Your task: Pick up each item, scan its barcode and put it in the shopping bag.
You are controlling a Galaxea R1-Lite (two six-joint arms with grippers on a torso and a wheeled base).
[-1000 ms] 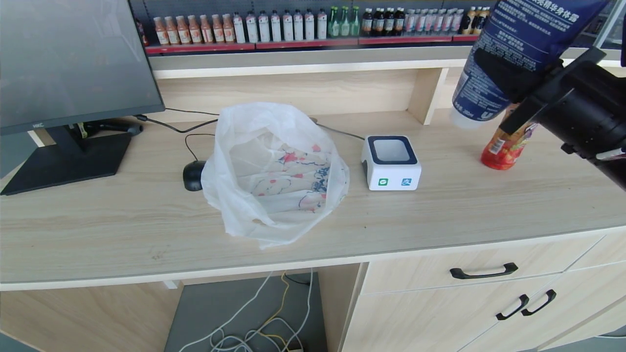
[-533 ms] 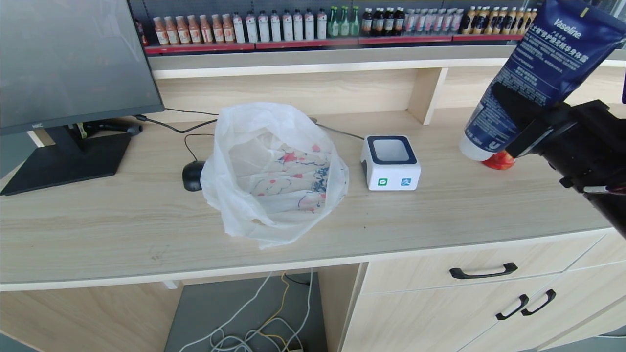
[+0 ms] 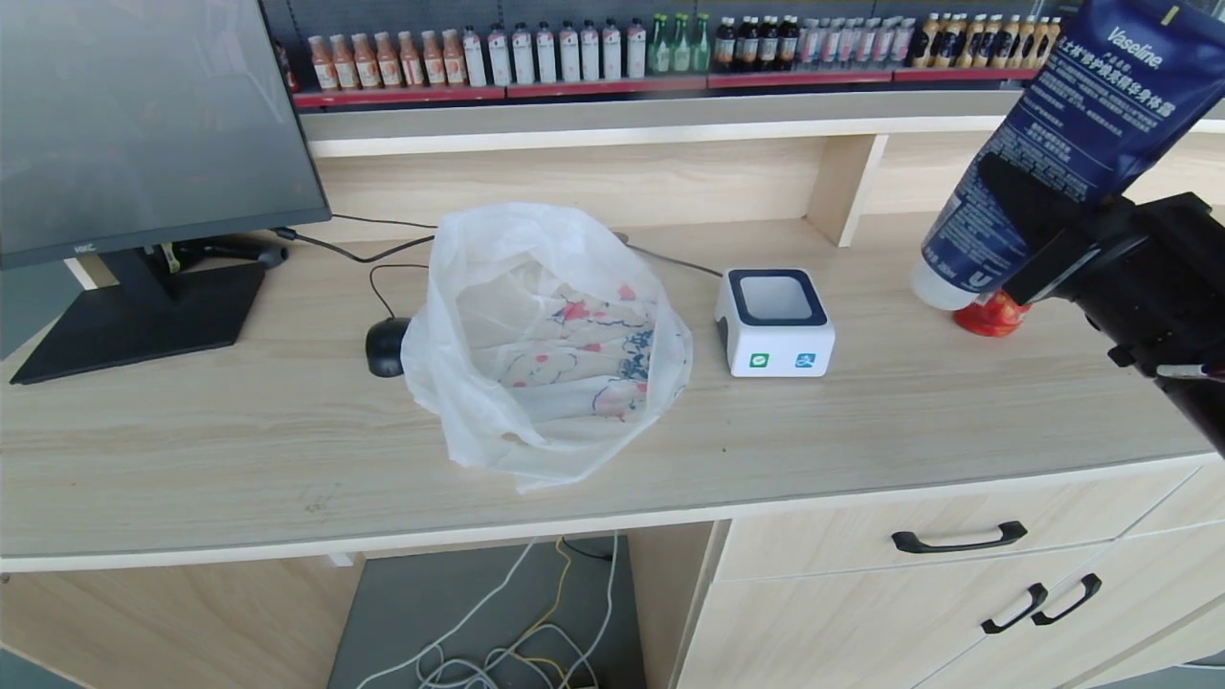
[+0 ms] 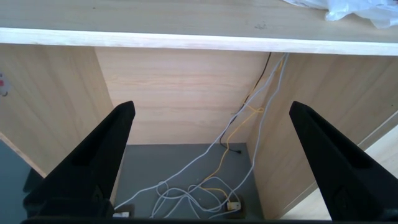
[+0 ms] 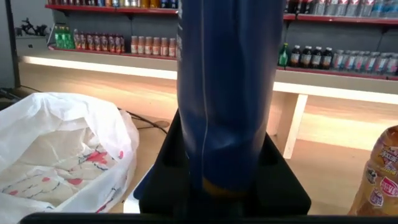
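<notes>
My right gripper [image 3: 1038, 225] is shut on a dark blue lotion tube [image 3: 1062, 134] with its white cap pointing down-left. It hangs above the counter's right end, to the right of the white box scanner [image 3: 773, 321]. In the right wrist view the tube [image 5: 224, 93] stands between the fingers [image 5: 283, 180]. The white plastic shopping bag [image 3: 545, 335] sits open at mid-counter, left of the scanner. A red bottle [image 3: 991, 314] stands behind the tube's cap, mostly hidden. My left gripper [image 4: 211, 109] is open and holds nothing, low in front of the counter's underside.
A monitor [image 3: 144, 124] stands at the counter's left, with a black mouse [image 3: 385, 346] beside the bag. A raised shelf with a wooden divider [image 3: 842, 187] runs along the back. Drawers [image 3: 957, 541] and loose cables [image 4: 211, 180] lie below the counter.
The right gripper came down with the tube a second ago, so the cap now covers most of the red bottle. The head view has shifted slightly.
</notes>
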